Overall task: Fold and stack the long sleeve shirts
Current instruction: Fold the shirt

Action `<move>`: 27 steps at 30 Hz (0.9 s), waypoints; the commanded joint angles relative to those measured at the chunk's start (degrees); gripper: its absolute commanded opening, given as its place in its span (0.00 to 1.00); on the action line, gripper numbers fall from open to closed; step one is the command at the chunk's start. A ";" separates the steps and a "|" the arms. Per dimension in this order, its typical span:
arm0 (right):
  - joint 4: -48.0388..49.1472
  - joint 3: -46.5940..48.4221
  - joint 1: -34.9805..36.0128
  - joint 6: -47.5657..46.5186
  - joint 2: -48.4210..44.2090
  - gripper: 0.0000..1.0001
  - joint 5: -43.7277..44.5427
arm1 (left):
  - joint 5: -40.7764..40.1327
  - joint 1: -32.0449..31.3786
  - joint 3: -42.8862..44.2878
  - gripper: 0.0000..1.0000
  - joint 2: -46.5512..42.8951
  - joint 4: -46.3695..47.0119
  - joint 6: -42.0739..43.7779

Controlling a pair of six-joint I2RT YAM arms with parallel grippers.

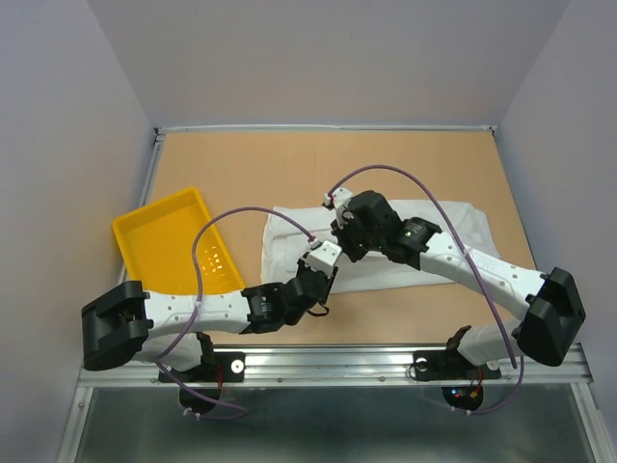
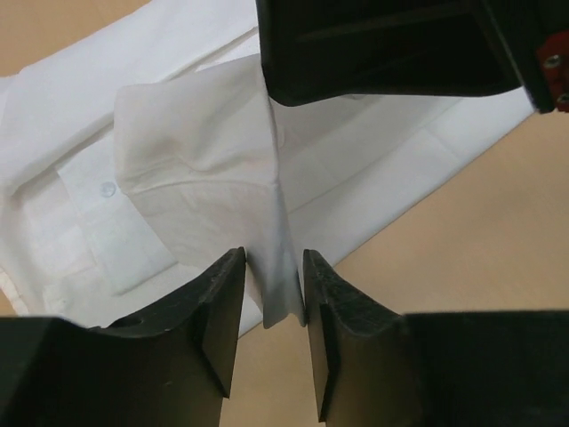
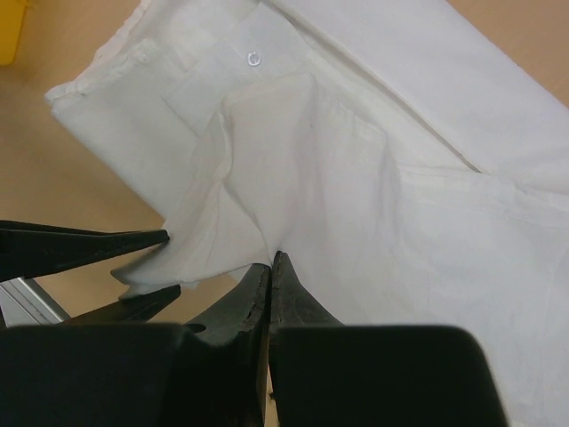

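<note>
A long sleeve shirt (image 1: 448,227), white with a button front, lies flat on the brown table right of centre. My right gripper (image 1: 339,231) is shut on a pinch of its fabric (image 3: 302,169) near the shirt's near-left corner and holds that fold raised. In the right wrist view the jaws (image 3: 270,262) meet on the cloth. My left gripper (image 2: 274,267) reaches in from the near side. Its two fingers stand apart on either side of the hanging corner of the shirt (image 2: 280,285), with a little room around the cloth. The right gripper's body (image 2: 382,44) fills the top of the left wrist view.
A yellow tray (image 1: 169,241) sits at the table's left, close to the left arm. A metal rail (image 1: 337,362) runs along the near edge. White walls enclose the table on three sides. Cables loop above both arms.
</note>
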 commanded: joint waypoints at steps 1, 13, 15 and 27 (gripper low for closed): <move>0.95 3.79 -0.31 1.40 -0.50 0.01 0.19 | -3.57 -0.31 2.24 0.41 -1.36 0.48 -1.90; 0.77 4.23 -0.75 2.89 -3.92 0.68 6.16 | 11.35 -0.22 5.49 0.00 -8.48 -7.68 2.14; 0.59 5.46 -0.92 2.98 -6.02 0.81 6.16 | 16.78 -0.22 6.27 0.00 -9.98 -12.16 2.15; -0.02 7.92 -4.08 5.52 -8.67 0.86 14.77 | 45.45 -1.27 10.84 0.00 -11.48 -19.56 6.71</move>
